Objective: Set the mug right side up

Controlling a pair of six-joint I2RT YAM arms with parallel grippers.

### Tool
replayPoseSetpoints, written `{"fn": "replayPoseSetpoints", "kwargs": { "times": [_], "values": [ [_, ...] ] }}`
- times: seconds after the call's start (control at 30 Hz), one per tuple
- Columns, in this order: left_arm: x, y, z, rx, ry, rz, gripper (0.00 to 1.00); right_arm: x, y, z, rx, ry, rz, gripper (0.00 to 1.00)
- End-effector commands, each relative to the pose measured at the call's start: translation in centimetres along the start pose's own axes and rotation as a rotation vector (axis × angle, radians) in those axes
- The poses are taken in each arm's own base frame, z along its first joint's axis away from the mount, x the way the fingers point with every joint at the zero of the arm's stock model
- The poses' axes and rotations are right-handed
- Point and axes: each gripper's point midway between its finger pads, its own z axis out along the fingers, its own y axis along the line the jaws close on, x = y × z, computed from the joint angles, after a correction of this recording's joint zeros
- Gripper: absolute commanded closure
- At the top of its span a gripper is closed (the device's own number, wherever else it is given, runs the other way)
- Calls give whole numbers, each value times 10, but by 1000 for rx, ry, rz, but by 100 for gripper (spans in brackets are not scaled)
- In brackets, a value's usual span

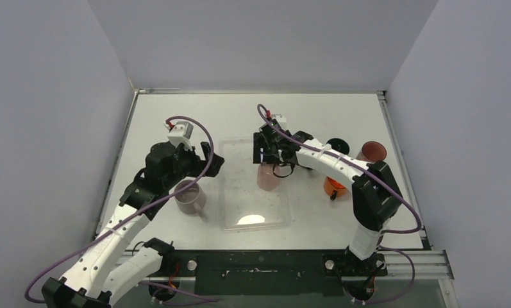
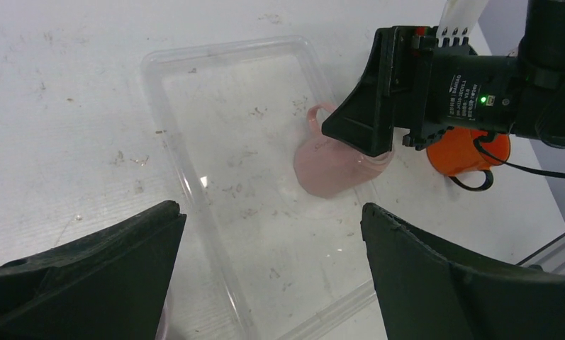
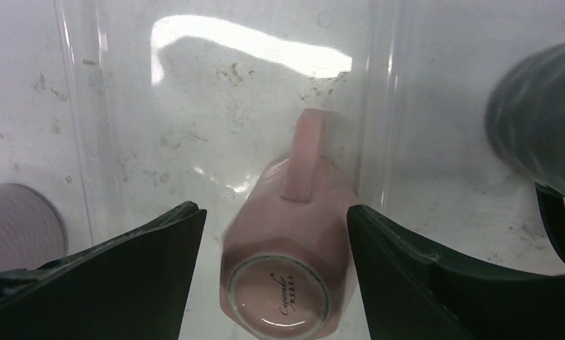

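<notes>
A pink mug [image 1: 267, 176] stands upside down at the right side of a clear plastic tray [image 1: 230, 226]. The right wrist view shows its base [image 3: 286, 283] turned up and its handle [image 3: 304, 159]. My right gripper [image 1: 268, 154] is open just above it. In the right wrist view [image 3: 273, 210] its jaws stand on either side of the mug with a small gap each side. My left gripper [image 1: 214, 158] is open and empty over the tray's left edge, with nothing between its jaws in the left wrist view [image 2: 271, 207]. That view also shows the pink mug [image 2: 336, 170] under the right gripper.
A mauve mug [image 1: 190, 197] stands upright left of the tray, under my left arm. An orange mug [image 1: 335, 186], a black mug [image 1: 337, 146] and a reddish-brown mug [image 1: 372, 152] stand right of the tray. The black mug [image 3: 541, 134] is close to my right gripper.
</notes>
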Motion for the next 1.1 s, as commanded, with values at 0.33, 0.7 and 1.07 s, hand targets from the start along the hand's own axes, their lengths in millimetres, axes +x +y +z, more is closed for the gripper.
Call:
{"fn": "replayPoseSetpoints", "kwargs": {
  "times": [0.33,0.7,1.07],
  "values": [
    [-6,12,9,-78,31,46,4,38,67,-12,-387,243,-463,25],
    [10,6,5,22,61,101,1,33,96,-26,-469,127,-584,26],
    [9,-38,-8,385,-157,427,3,-27,40,-77,-289,-205,-353,17]
  ]
}}
